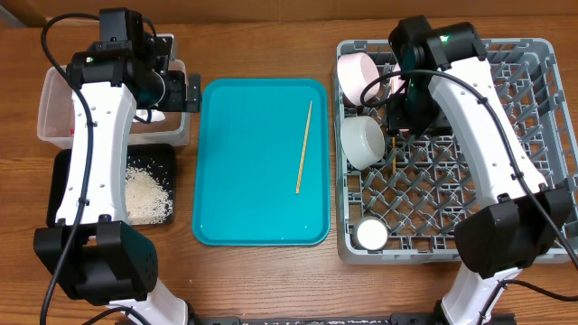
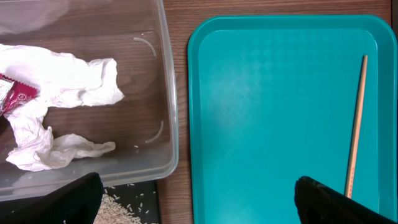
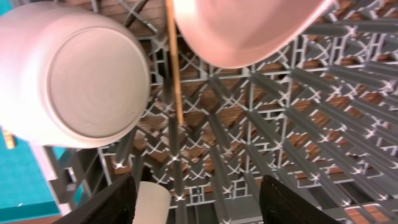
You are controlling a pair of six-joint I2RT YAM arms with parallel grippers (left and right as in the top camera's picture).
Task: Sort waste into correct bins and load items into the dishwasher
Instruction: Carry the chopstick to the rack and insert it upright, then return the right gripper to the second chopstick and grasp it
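The clear tub (image 1: 52,106) holds crumpled white tissue (image 2: 62,81) and the red wrapper (image 2: 13,96). Rice (image 1: 149,192) lies in the black tray (image 1: 63,181). My left gripper (image 1: 178,90) is open and empty over the tub's right edge; it also shows in the left wrist view (image 2: 199,205). One chopstick (image 1: 304,146) lies on the teal tray. My right gripper (image 1: 397,116) is open and empty over the grey dish rack (image 1: 542,135). The rack holds a pale pink bowl (image 3: 249,31), a white bowl (image 3: 81,74), a small cup (image 1: 371,235) and the other chopstick (image 3: 175,68). A pink plate also stands in the rack.
The teal serving tray (image 1: 244,181) lies between the bins and the rack. Bare wooden table (image 1: 271,280) runs along the front. The rack's right half shows only upright pegs.
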